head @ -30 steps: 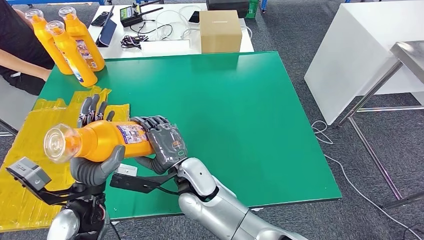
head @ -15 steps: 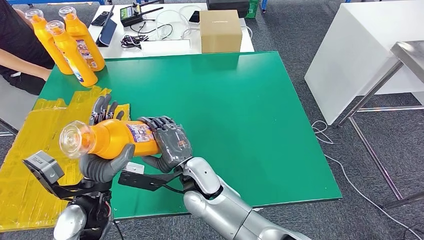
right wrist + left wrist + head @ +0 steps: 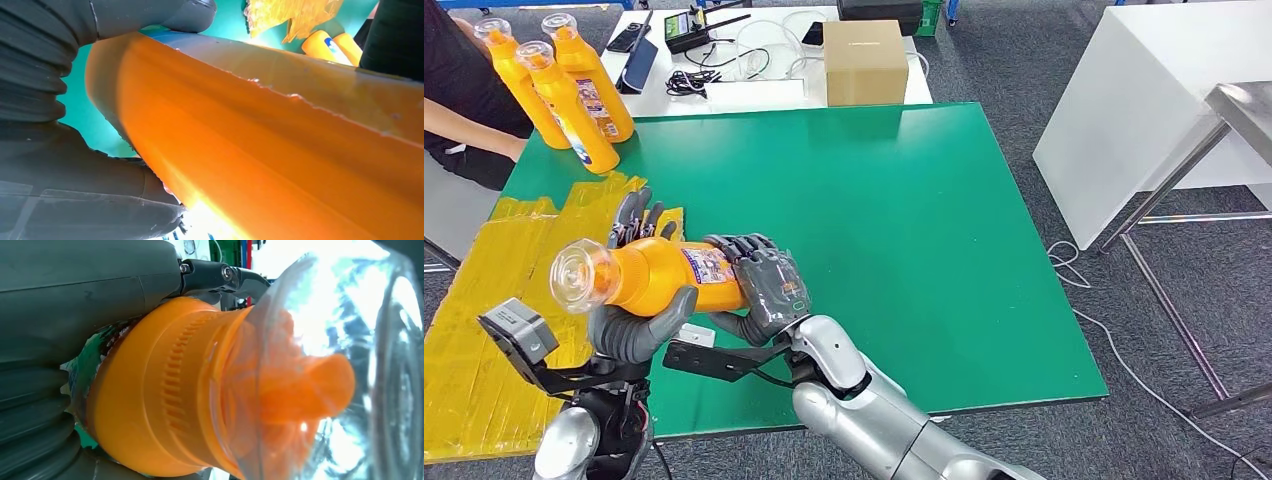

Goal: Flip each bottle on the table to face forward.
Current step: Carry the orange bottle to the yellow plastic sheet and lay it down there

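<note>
An orange bottle (image 3: 656, 276) with a clear cap (image 3: 581, 277) lies on its side in the air above the green table's (image 3: 894, 220) near left part, its cap pointing to my left. My left hand (image 3: 636, 318) holds it near the neck, thumb under and fingers behind. My right hand (image 3: 761, 285) grips its base end. The left wrist view looks onto the bottle's orange neck (image 3: 170, 405) and clear cap (image 3: 345, 340). Orange bottle wall (image 3: 280, 145) crosses the right wrist view between grey fingers (image 3: 90, 190). Three more orange bottles (image 3: 574, 85) stand upright at the table's far left corner.
Yellow sheeting (image 3: 484, 300) covers the table's left side. A person's arm (image 3: 469, 125) rests by the standing bottles. Behind the table are a cardboard box (image 3: 864, 60), cables and devices (image 3: 694, 40). A white table (image 3: 1154, 90) stands to the right.
Both hands have carried the bottle slightly to the right and away from me; its cap has moved with it. The standing bottles have not moved.
</note>
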